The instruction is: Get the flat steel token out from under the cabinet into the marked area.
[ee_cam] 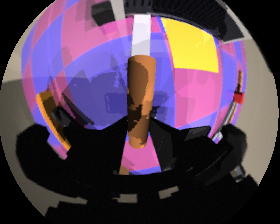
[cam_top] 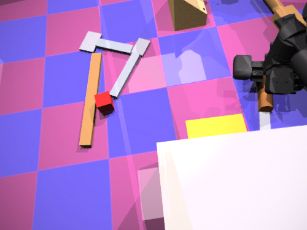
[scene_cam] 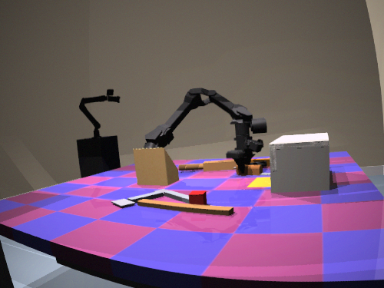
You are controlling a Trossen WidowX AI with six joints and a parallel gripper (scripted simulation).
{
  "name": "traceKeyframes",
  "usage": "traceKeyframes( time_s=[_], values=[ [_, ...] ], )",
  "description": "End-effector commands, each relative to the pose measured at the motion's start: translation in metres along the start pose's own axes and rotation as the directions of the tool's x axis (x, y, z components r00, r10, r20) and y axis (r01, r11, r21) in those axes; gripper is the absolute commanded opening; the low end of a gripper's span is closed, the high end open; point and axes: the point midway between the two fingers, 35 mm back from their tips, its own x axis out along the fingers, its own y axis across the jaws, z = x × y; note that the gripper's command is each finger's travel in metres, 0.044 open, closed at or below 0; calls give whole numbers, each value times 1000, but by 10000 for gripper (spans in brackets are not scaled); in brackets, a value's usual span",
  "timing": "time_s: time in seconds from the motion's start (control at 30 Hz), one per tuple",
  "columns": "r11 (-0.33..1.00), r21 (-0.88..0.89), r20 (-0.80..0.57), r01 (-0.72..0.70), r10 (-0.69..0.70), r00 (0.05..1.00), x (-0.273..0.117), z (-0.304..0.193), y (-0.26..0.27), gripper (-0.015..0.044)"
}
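My gripper is shut on the round brown handle of a tool, low over the table. The tool's pale flat blade points at the white cabinet; in the top view its far end is hidden by the cabinet top. The yellow marked area lies beside the blade, in front of the cabinet, partly hidden in the top and exterior views. I cannot make out the steel token in any view.
A red cube lies by a long wooden bar and joined-looking pale grey strips. A tan wedge-shaped block stands nearer the arm's base. Another wooden piece lies beyond the arm.
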Motion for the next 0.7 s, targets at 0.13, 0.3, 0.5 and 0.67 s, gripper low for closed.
traceKeyframes(
  time_s=[0.13,0.3,0.5,0.67],
  values=[
    [1000,-3,1,-2,2,1000,0,11,0,0],
    [1000,-4,2,-2,2,1000,0,16,0,0],
    [1000,-4,2,-2,2,1000,0,23,-1,0],
    [1000,-4,2,-2,2,1000,0,28,-1,0]
  ],
)
